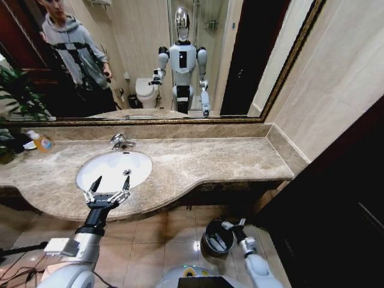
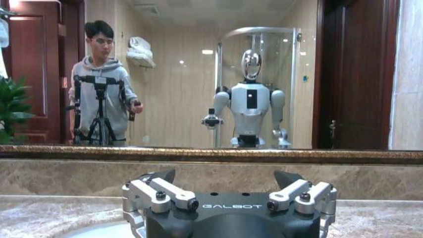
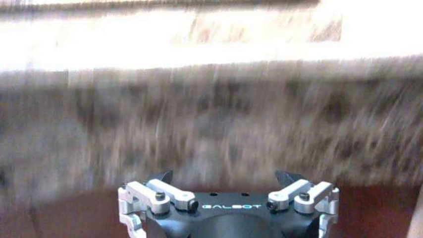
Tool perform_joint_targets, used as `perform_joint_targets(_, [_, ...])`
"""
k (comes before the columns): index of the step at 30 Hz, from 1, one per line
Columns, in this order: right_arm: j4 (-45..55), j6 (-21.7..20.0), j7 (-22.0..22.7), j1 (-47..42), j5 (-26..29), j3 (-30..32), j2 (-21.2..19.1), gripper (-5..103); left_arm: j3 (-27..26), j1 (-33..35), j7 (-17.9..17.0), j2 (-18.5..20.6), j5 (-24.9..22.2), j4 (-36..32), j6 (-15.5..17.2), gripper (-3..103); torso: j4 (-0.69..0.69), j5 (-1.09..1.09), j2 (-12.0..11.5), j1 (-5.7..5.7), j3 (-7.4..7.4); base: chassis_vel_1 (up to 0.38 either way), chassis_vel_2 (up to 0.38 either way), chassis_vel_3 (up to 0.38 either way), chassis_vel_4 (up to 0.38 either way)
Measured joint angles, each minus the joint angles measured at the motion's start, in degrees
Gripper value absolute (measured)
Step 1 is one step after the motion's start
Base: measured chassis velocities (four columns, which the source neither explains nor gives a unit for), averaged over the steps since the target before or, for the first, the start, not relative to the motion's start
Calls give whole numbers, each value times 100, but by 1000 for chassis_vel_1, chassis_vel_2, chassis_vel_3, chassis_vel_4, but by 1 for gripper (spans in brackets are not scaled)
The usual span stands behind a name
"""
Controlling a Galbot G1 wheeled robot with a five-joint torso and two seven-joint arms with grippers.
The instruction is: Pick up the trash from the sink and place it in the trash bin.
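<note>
The white oval sink (image 1: 105, 165) is set in the beige marble counter, and I see only its drain in the bowl. My left gripper (image 1: 111, 180) hovers open over the sink's near rim with nothing between its fingers; the left wrist view has it (image 2: 225, 176) facing the mirror above the counter's backsplash. The small dark trash bin (image 1: 207, 231) stands on the floor tiles below the counter's front edge. Slim pale pieces that look like trash (image 1: 217, 242) lie inside it. My right gripper (image 1: 231, 225) is low at the bin's rim, open and empty (image 3: 223, 174), facing the blurred counter edge.
A chrome faucet (image 1: 120, 141) stands behind the sink. An orange bottle (image 1: 41, 141) sits at the counter's far left, near a plant (image 1: 12, 102). A large mirror (image 1: 252, 60) runs above the counter. A dark panel (image 1: 336, 210) closes the right side beside the bin.
</note>
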Motion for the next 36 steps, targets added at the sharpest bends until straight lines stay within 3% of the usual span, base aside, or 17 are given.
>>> perform_joint_targets(4, [1394, -649, 290, -508, 448, -3, -132, 100, 0, 0, 0, 0, 0, 0, 0, 100, -1, 0, 0, 0, 0, 0, 0, 0, 0])
perform_joint_targets(16, [3626, -1117, 613, -1245, 321, 120, -143, 100, 0, 0, 0, 0, 0, 0, 0, 100, 0, -1, 0, 0, 0, 0, 0, 0, 0])
perform_joint_targets(36, [4376, -1196, 649, -1310, 47, 112, -30, 100, 0, 0, 0, 0, 0, 0, 0, 100, 0, -1, 0, 0, 0, 0, 0, 0, 0])
